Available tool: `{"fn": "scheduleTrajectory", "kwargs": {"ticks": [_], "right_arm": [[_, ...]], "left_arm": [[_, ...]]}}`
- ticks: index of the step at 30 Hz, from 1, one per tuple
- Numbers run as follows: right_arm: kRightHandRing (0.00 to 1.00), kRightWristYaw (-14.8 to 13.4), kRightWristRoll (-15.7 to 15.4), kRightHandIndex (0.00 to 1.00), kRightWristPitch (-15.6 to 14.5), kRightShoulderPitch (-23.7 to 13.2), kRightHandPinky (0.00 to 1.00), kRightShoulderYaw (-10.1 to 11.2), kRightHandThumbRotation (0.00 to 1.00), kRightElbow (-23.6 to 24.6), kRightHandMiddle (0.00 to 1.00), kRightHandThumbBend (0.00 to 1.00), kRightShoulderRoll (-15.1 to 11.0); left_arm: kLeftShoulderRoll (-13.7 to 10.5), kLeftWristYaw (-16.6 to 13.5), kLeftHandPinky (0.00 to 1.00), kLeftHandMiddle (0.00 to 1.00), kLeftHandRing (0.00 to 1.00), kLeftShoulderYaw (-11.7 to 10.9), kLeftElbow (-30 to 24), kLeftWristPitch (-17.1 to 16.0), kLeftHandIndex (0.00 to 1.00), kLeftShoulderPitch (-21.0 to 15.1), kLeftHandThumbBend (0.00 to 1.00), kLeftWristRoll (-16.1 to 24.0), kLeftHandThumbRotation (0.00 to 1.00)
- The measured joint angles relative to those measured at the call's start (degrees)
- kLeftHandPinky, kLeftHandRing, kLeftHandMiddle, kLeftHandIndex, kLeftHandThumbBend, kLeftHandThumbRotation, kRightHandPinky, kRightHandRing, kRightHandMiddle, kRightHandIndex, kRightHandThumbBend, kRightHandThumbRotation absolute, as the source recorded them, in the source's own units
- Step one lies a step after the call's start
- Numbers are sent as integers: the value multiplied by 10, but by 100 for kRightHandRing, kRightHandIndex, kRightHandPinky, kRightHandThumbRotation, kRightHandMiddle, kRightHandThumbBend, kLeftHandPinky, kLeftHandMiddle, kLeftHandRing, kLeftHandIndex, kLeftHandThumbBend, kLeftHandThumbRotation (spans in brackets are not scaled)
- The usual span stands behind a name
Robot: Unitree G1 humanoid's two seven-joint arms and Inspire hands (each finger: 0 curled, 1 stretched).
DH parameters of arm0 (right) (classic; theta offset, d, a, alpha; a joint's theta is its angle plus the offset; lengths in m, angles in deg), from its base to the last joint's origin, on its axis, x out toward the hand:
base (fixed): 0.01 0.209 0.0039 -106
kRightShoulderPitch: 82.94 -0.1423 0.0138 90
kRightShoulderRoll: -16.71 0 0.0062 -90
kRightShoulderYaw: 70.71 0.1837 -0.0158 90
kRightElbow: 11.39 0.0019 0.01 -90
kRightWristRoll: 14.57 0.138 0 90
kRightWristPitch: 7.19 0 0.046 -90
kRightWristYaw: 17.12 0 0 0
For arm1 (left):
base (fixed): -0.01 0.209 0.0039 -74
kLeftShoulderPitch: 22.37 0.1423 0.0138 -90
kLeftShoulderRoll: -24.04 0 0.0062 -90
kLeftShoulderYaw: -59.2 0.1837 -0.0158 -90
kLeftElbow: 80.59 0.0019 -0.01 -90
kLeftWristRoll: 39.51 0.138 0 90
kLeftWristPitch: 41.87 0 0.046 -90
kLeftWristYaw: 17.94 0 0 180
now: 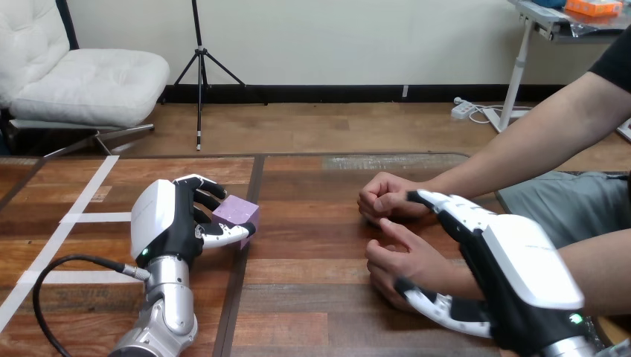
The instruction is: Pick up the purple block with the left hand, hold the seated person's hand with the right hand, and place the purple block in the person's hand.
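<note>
Head view: the left hand has fingers and thumb curled round the purple block, a small matte cube with crisp edges, maybe foam, sitting on the glossy plank table left of centre. The right hand is open near the person's hand, and that hand is loosely curled. I'd call 1 of 3 grips on, so next is lifting the block and carrying it across, which needs an open palm.

White armchair, black tripod and pale wall above wooden floor
</note>
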Motion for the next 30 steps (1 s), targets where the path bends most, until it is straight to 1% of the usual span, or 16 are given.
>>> {"fn": "scheduleTrajectory", "kwargs": {"ticks": [2,7,13,20,26,30], "right_arm": [[90,17,-10,87,-17,0,90,5,21,10,89,73,-10],[89,48,-30,86,-51,-1,89,14,17,22,88,78,-30],[88,81,-50,85,-83,-4,89,15,13,26,88,81,-52],[88,118,-62,86,-111,-8,89,15,12,26,88,82,-72],[88,149,-77,86,-128,-15,89,13,14,27,88,82,-88],[88,166,-87,87,-138,-22,89,12,13,27,88,82,-94]], "left_arm": [[0,0,44,51,46,0,0,-1,56,1,67,0,0],[0,-1,43,51,46,0,0,-4,55,4,68,0,0],[0,-4,43,51,46,0,0,-7,55,7,68,0,0],[0,-8,43,51,45,0,-1,-17,55,11,68,0,0],[0,-8,43,51,45,0,-2,-23,55,14,69,0,0],[0,-9,43,51,45,0,-2,-26,55,15,69,0,0]]}}
